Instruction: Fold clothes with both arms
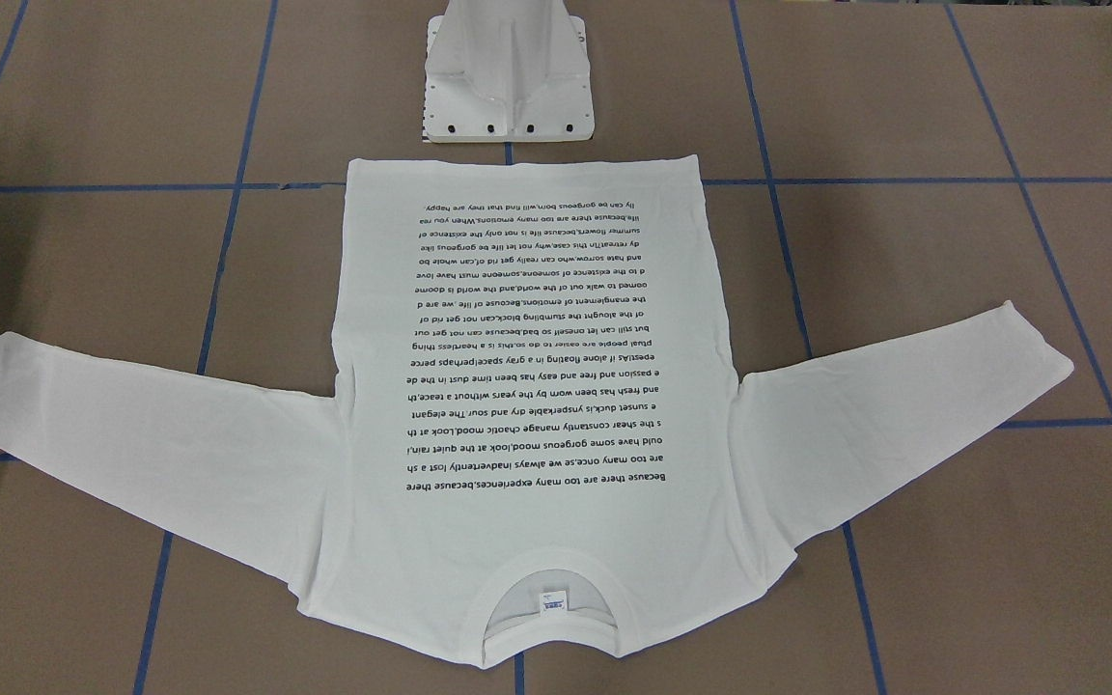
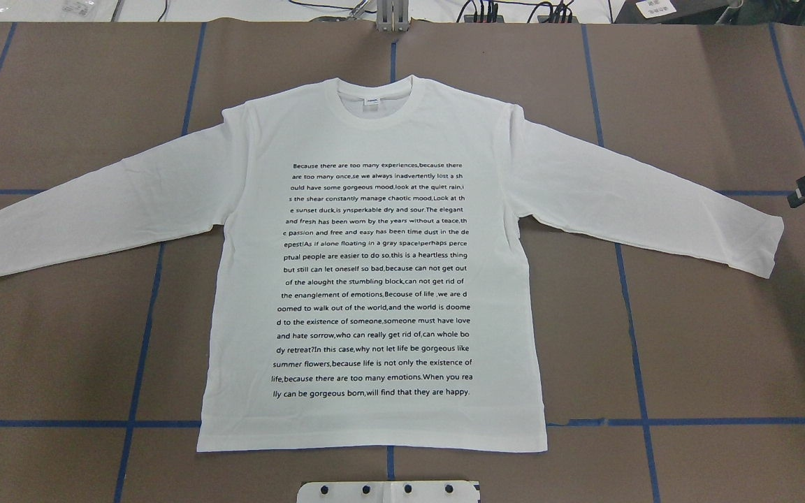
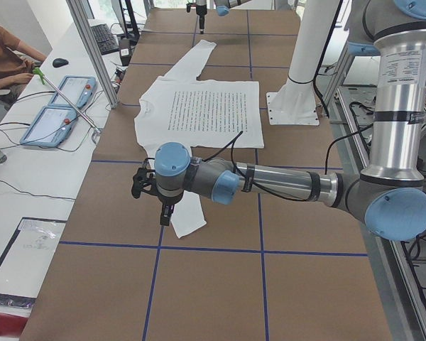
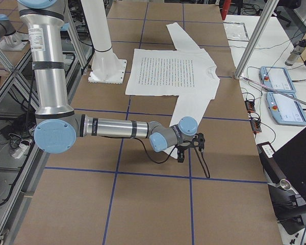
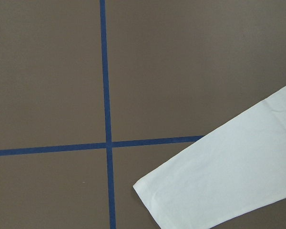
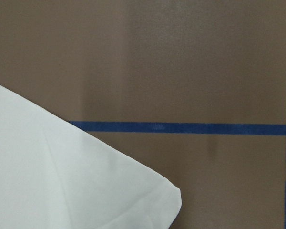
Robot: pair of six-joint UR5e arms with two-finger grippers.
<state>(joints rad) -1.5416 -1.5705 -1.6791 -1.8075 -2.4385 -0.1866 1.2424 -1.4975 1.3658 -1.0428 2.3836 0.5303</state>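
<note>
White T-shirt is flat, print up, right in front of the pedestal base. Hem is closest to the base, collar farthest, and the sleeves run out long to either side of it. Left gripper hangs by the left cuff and right gripper by the right cuff, so each arm is nearest its own sleeve end. Both sets of fingers are spread open. Both cuffs lie flat, so I'd guess nothing's grabbed yet.

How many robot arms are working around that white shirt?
2. The left arm stretches out beside one sleeve end of the shirt, on the robot's left; the right arm does likewise at the other sleeve end. No others show.
</note>
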